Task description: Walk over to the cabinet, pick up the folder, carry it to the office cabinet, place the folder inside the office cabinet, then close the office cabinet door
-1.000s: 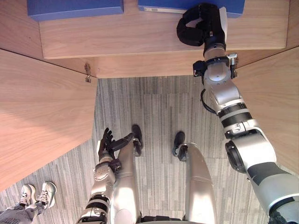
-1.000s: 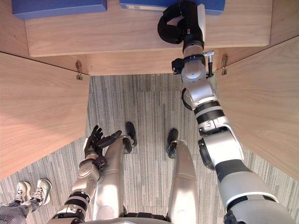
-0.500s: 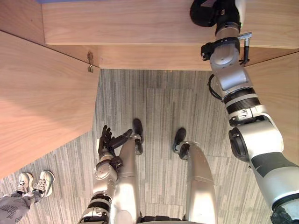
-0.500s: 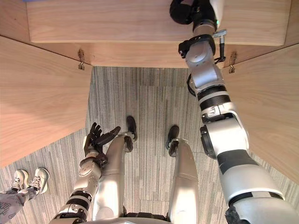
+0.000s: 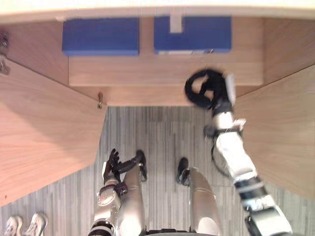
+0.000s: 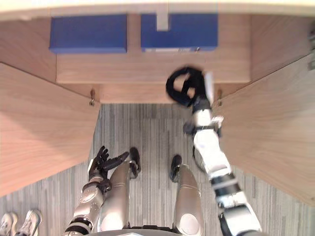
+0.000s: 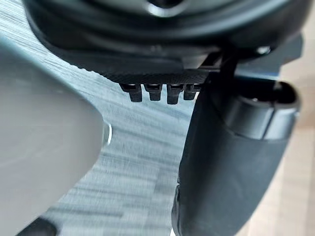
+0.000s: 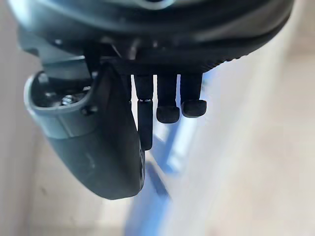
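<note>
Two blue folders lie side by side on the wooden shelf (image 5: 162, 73) of the open cabinet: the left folder (image 5: 101, 37) and the right folder (image 5: 192, 33), which carries a pale label at its back. My right hand (image 5: 206, 88) hovers over the shelf's front edge, short of the right folder, with its fingers curled into a ring and nothing inside them. The right wrist view shows those curled fingers (image 8: 167, 105) and a blurred blue folder (image 8: 157, 196) beyond. My left hand (image 5: 113, 164) hangs low over the floor with fingers spread.
The cabinet's left door (image 5: 44, 132) and right door (image 5: 285, 132) stand swung out on either side of me. Grey striped carpet (image 5: 157, 137) lies between them. A person's pale shoes (image 5: 22, 226) show at the lower left.
The camera has tilted up, bringing both folders fully into view. My right hand has drawn back from the right folder to the shelf's front edge. The left hand has risen a little.
</note>
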Available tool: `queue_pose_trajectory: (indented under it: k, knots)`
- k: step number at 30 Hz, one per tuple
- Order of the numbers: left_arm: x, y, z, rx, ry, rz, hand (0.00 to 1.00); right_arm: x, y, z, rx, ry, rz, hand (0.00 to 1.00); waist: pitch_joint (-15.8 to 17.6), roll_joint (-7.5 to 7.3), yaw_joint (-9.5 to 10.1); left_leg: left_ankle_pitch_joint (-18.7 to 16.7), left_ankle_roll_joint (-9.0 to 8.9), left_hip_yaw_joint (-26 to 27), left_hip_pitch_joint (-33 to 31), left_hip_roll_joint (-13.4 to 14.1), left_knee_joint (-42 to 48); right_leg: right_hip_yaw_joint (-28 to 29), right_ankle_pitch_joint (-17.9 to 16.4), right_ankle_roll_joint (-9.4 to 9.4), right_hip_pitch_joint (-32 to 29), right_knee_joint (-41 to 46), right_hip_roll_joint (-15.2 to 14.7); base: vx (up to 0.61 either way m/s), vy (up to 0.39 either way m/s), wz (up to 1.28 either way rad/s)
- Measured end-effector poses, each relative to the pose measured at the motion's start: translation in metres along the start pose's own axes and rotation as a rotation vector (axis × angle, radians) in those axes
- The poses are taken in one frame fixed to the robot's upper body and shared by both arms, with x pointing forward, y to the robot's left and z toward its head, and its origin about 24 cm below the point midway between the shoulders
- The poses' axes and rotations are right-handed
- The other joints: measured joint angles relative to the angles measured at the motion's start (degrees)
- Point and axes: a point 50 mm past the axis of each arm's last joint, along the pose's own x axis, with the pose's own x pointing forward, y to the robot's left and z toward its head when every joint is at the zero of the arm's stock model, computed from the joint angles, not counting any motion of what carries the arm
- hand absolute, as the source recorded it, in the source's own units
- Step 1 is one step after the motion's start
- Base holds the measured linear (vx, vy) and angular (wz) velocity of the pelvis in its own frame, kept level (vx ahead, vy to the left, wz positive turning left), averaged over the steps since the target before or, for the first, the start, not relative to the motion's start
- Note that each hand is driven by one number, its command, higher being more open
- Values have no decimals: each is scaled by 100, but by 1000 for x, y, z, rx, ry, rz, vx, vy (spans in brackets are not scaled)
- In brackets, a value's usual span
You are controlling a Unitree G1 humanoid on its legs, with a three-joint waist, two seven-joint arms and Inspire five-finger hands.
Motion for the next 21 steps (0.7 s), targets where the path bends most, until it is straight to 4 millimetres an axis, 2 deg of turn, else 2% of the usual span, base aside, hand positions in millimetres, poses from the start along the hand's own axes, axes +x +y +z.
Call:
queue_pose_trajectory:
  k: [1, 3, 4, 6, 8, 11, 12, 14, 17, 21]
  knots:
    - [-2, 5, -11, 24, 50, 7, 100, -17, 8, -23, -3, 101, 47, 0, -68, -76, 3, 48, -16, 92, 359, -4, -277, 49, 120, 30, 334, -355, 60, 128, 40, -20]
    - [-5, 15, -20, 59, 94, 24, 100, -34, 16, -45, -27, 194, 102, 0, -163, -149, 0, 110, 0, 228, 765, -31, -581, 134, 269, 79, 714, -739, 104, 147, 61, -25]
    - [-6, 17, -24, 66, 112, 29, 100, -41, 18, -52, -38, 225, 114, 0, -214, -146, -12, 120, 8, 243, 877, -42, -658, 145, 315, 96, 834, -877, 115, 167, 78, -22]
    - [-16, 29, -41, 105, 182, 53, 100, -71, 27, -84, -65, 376, 172, 0, -575, -153, -64, 164, 24, 401, 1400, -117, -1126, 237, 500, 182, 1343, -1458, 138, 186, 84, -20]
    - [-24, 38, -53, 138, 225, 69, 100, -95, 36, -108, -76, 505, 208, 0, -881, -148, -80, 240, 18, 541, 1854, -183, -1549, 298, 649, 212, 1739, -1887, 158, 192, 53, -23]
    - [-32, 48, -61, 179, 256, 85, 100, -132, 41, -137, -64, 702, 201, 0, -1260, -130, -147, 450, -26, 624, 2508, -263, -2272, 326, 850, 216, 2232, -2326, 203, 157, 22, -11]
    - [-33, 50, -62, 190, 260, 86, 100, -145, 38, -147, -47, 775, 162, 100, -1357, -121, -152, 535, -47, 642, 2723, -260, -2517, 334, 937, 207, 2380, -2444, 251, 144, 12, -8]
    - [-35, 50, -66, 204, 277, 80, 100, -168, 24, -162, -17, 906, 45, 100, -1493, -116, -213, 594, -83, 658, 3052, -257, -2806, 345, 1001, 208, 2636, -2610, 301, 116, 18, -5]
    - [-40, 50, -73, 204, 315, 78, 100, -187, 8, -173, -6, 1013, -68, 100, -1598, -109, -308, 610, -90, 753, 3259, -278, -2950, 410, 1009, 202, 2776, -2697, 306, 52, 23, -10]
    - [-42, 51, -77, 218, 338, 77, 100, -208, 3, -179, 26, 1101, -129, 100, -1600, -105, -313, 626, -91, 768, 3393, -260, -3001, 421, 1105, 185, 2954, -2873, 345, 16, 5, -5]
